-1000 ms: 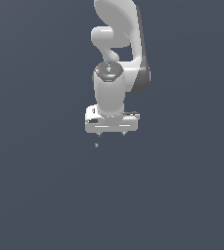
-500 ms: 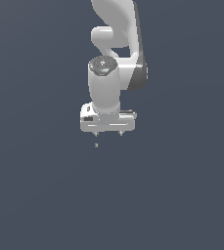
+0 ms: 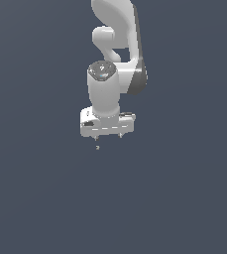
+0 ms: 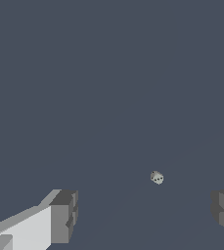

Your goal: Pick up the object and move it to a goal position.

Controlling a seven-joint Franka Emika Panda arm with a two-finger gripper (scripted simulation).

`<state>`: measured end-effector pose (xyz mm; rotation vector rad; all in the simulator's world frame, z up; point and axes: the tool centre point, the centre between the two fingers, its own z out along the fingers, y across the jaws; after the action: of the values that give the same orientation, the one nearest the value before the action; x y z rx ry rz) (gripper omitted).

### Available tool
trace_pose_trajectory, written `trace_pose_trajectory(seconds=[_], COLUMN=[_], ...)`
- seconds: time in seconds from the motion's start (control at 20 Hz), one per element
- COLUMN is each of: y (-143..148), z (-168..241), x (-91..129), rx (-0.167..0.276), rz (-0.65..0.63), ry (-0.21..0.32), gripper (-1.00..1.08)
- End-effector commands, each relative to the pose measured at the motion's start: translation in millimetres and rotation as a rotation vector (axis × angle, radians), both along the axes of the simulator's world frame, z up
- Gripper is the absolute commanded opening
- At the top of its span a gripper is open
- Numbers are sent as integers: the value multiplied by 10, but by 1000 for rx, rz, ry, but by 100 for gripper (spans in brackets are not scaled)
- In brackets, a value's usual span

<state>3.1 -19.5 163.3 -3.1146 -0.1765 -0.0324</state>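
The object [image 3: 97, 147] is a tiny pale grey speck on the dark floor, just below the white gripper [image 3: 108, 136] in the exterior view. In the wrist view the object [image 4: 156, 177] looks like a small pale rounded lump with dark dots. It lies beyond the two grey fingertips [image 4: 64, 217], apart from both. The gripper [image 4: 145, 212] is open with a wide gap and holds nothing.
A plain dark grey-blue surface fills both views. The white arm [image 3: 117, 54] rises above the gripper toward the exterior view's top.
The gripper has come down and shifted slightly toward the exterior view's left, closing the gap to the object. The object has not moved.
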Motion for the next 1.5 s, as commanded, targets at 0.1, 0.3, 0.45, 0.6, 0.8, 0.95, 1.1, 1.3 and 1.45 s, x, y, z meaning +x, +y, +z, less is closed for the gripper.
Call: trace_pose_trajectory(seconds=[0.1, 0.3, 0.45, 0.6, 0.8, 0.95, 1.1, 1.3, 1.45], y=[-61, -128, -180, -230, -293, -338, -382, -436, -474], z=[-87, -186, -264, -341, -443, -519, -593, -691, -763], x=[-19, -43, -64, -85, -116, -141, -167, -203, -230], rx=[-7, -15, -20, -24, -28, -31, -33, -34, -35], rz=[83, 180, 258, 337, 441, 520, 598, 704, 783], ry=[1, 2, 3, 5, 6, 8, 9, 9, 10], gripper=[100, 100, 100, 100, 100, 100, 100, 100, 100])
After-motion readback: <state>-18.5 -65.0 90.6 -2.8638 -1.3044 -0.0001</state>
